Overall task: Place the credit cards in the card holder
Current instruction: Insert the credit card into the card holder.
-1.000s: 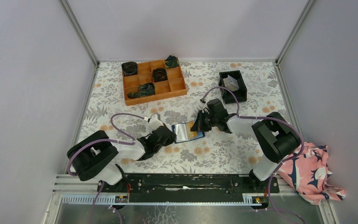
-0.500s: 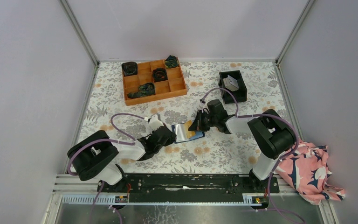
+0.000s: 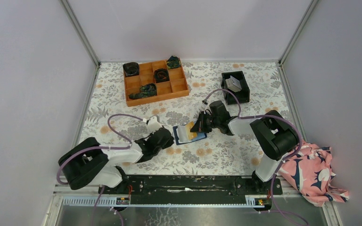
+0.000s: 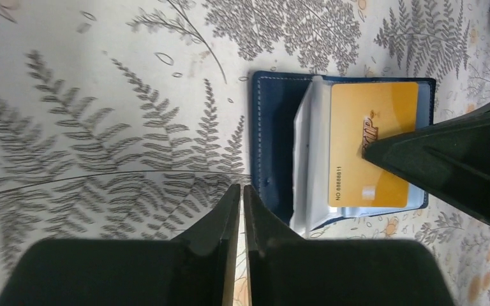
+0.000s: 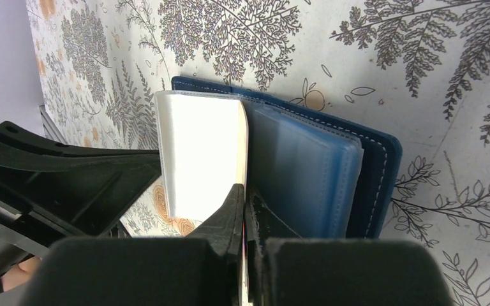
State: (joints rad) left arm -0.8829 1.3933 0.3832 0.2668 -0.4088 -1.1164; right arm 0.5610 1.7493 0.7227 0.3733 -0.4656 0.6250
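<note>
The card holder [image 3: 189, 134] is lying open on the floral table [image 3: 226, 155], centrally, toward its near edge. The right gripper [image 5: 245, 194] is pinching the yellow credit card [image 4: 373, 146] by its edge (probably stiff, light and slippery, so an edge pinch suits it). The left gripper [image 4: 241, 191] is hovering just beside the holder, fingers together and empty.

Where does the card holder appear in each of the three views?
Top external: card holder near the middle of the picture, a little below centre.
Left wrist: card holder right of centre, lying open.
Right wrist: card holder in the middle, its navy edge to the right.
Shared landmark: the right gripper, shut on the yellow card at the holder.
</note>
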